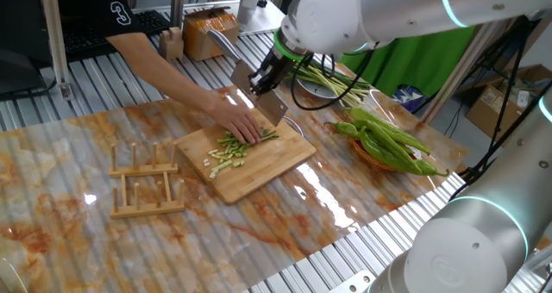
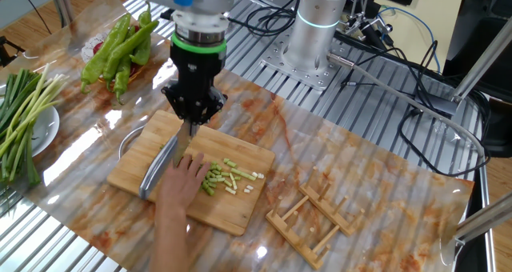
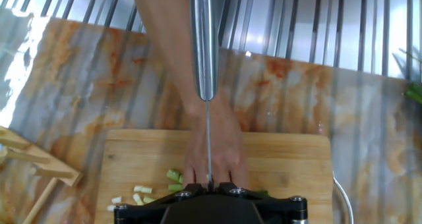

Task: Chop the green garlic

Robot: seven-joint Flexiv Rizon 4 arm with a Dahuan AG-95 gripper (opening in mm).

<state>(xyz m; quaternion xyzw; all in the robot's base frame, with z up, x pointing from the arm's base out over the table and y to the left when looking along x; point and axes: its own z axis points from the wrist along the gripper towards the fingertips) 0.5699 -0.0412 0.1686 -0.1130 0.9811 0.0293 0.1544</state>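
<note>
Marbled orange tabletop (image 1: 78, 172): your black two-finger gripper (image 2: 192, 116) clenches the steel cleaver (image 1: 259, 99) at centre frame above thin green garlic stalks (image 1: 237, 146) on the bamboo board (image 1: 267, 168). A person's hand (image 1: 235, 121) pins them; chopping risks those fingers.

A white Flexiv arm (image 1: 371, 13) with glossy rounded housings and glowing teal rings at its joints; above the fingers, a green band circles the black wrist, ending in a black gripper (image 2: 192, 112) with visible screws.
</note>
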